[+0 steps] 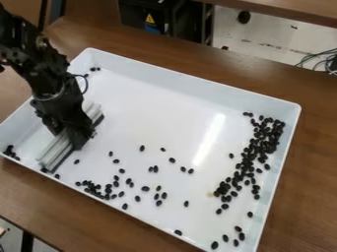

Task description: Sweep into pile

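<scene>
Gripper (78, 135) pinching the ridged sweeper (58, 147) at the left end of the tray (197, 80), I should keep its edge flat and push slowly, so the loose black beans (145, 188) join the cluster (270, 142) at the tray's right without slipping beneath.

The arm (47, 81), cut off at left, hides the ridged bar's (56, 149) middle.

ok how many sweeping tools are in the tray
1: the white ribbed sweeper, held in the pincer at the left side of the white tray. The arm could hide something small behind it.
</scene>
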`<move>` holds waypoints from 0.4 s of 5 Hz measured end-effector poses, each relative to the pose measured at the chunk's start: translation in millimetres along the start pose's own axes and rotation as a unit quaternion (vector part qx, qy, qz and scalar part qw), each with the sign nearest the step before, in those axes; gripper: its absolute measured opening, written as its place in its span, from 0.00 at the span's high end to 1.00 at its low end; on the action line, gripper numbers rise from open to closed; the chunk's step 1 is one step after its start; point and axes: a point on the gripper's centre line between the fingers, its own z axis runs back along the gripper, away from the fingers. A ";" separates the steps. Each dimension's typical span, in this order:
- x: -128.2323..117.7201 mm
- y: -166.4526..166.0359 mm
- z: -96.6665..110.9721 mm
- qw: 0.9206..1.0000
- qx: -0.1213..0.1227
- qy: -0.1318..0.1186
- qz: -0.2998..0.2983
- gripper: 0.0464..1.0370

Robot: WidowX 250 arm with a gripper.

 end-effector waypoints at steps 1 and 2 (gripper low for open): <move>9.7 -37.9 -6.4 1.000 -0.013 -0.008 -0.016 0.68; 16.4 -83.8 -10.1 0.998 -0.016 -0.019 -0.050 0.68</move>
